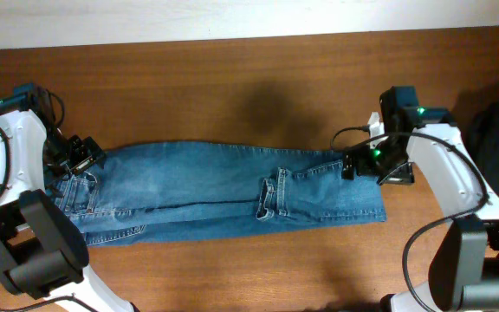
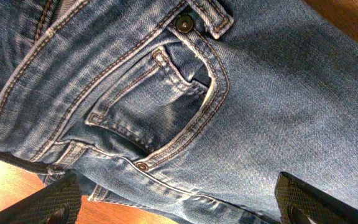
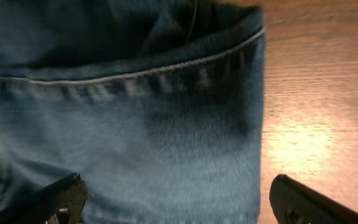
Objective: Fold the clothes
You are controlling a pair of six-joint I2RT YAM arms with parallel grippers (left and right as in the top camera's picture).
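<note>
Two sets of jaws, both spread wide and both empty: you're holding nothing. Jeans (image 1: 206,186) lie flat on the wood bench (image 1: 232,78), folded lengthwise and running across the middle, waist end by your left arm (image 1: 16,147), other end by your right arm (image 1: 444,165).

Left jaws sit over the top corner of the waist end. On the left wrist cam, the left fingers (image 2: 48,202) show at both bottom corners, well apart, w/ denim filling the view btwn them: front pocket w/ small coin pocket (image 2: 160,99), copper rivet (image 2: 142,166) below it, dark metal stud (image 2: 183,23) up top. Can't tell if the tips touch the cloth.

Right jaws sit over the upper corner of the far end. On the right wrist cam, the right fingers (image 3: 61,199) are also at both bottom corners, well apart, one over denim and the other over bare bench. Pale-stitched hem (image 3: 135,71) runs across near the top. The cloth's side edge falls btwn the fingers, close to the one over wood.
</note>
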